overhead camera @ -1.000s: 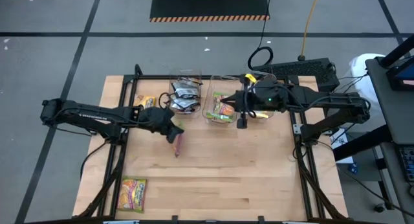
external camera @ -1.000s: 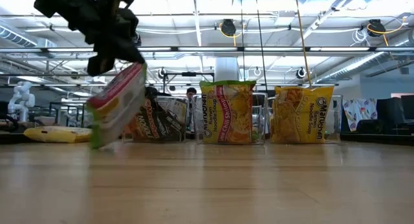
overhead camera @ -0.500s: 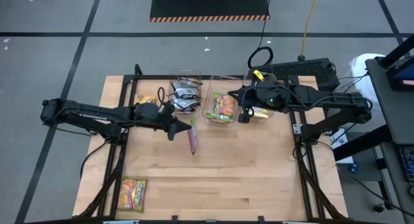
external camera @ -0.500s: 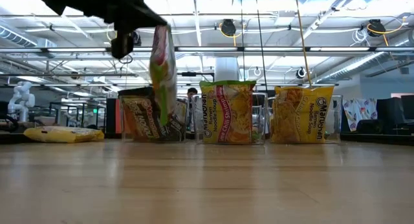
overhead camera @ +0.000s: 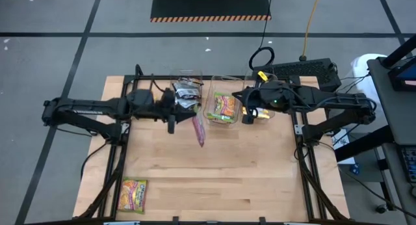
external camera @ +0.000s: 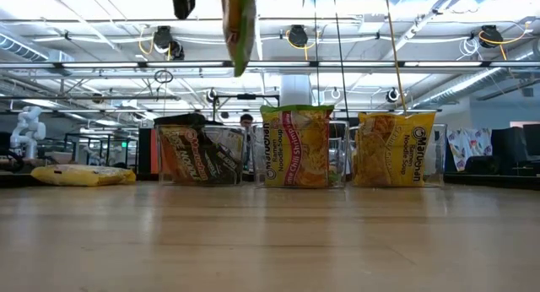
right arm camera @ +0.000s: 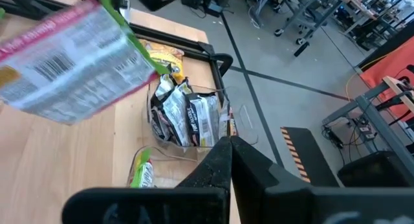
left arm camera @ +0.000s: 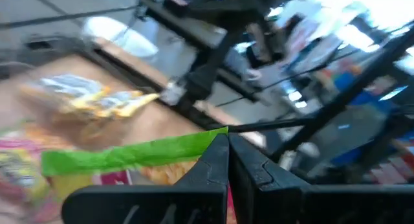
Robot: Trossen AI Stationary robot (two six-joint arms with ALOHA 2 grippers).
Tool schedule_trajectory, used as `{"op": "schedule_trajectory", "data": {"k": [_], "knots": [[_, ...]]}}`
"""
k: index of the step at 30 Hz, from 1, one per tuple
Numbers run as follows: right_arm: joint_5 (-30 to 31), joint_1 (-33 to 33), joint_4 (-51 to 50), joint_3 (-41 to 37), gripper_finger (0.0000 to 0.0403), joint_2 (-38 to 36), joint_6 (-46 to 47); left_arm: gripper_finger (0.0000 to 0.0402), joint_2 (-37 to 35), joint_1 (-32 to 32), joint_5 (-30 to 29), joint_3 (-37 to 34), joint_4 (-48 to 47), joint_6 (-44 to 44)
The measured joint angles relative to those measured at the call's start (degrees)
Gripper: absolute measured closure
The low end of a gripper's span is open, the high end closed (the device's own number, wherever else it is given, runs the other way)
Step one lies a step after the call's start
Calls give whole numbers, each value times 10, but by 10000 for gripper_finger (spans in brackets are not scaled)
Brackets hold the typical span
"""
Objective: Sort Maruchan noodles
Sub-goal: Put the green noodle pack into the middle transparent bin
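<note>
A lime-green and pink noodle packet (overhead camera: 199,131) hangs high over the table's middle, near the bins, with my left gripper (overhead camera: 184,115) shut on it. The low view shows the packet (external camera: 239,26) edge-on, far above the wood. My right gripper (overhead camera: 247,116) is shut on nothing and hovers by the lime-green bin (overhead camera: 223,106). A bin of black packets (overhead camera: 186,95) stands left of that one, and a yellow-packet bin (external camera: 396,148) to its right. Another lime-green packet (overhead camera: 134,194) lies flat at the near left. My left gripper pinches the packet's green sealed edge (left arm camera: 194,145) between its two shut fingers (left arm camera: 213,160). The fingers come roughly level from the table's left. The packet hangs below them, clear of the table, its barcode side (right arm camera: 71,62) turned toward the right arm.
The three clear bins stand in a row along the far edge. A yellow packet (external camera: 80,175) lies at the far left. A black metal frame (overhead camera: 123,131) borders the wooden top on both sides. Bare wood stretches across the middle and near right.
My left gripper has risen and gone toward the table's right and far side, rolling as it went, still shut on the packet. The packet, low and tilted over the wood before, now hangs high and edge-on near the bins.
</note>
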Motion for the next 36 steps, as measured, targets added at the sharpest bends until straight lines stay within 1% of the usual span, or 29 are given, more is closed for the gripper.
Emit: {"op": "schedule_trajectory", "data": {"k": [2, 6, 10, 12, 17, 22, 31, 34, 36], "knots": [[0, 0, 0, 0, 403, 0, 0, 401, 19, 12, -5, 30, -36, 21], [0, 0, 0, 0, 403, -1, -1, 402, 71, 40, -7, 94, -74, 59], [0, 0, 0, 0, 403, -2, -3, 402, 129, 64, -5, 155, -88, 97], [0, 0, 1, 0, 403, -3, -4, 402, 155, 74, 4, 185, -80, 113], [0, 0, -2, 0, 403, -3, -4, 402, 206, 100, 10, 240, -92, 144], [0, 0, -5, 0, 403, -3, -4, 402, 249, 128, 10, 256, -85, 178], [0, 0, -9, 0, 403, -3, -4, 402, 333, 153, 8, 255, -86, 176], [0, 0, -13, 0, 403, -3, -4, 402, 344, 152, -24, 255, -87, 176], [0, 0, -14, 0, 403, -3, -4, 402, 344, 147, -62, 255, -86, 176]]}}
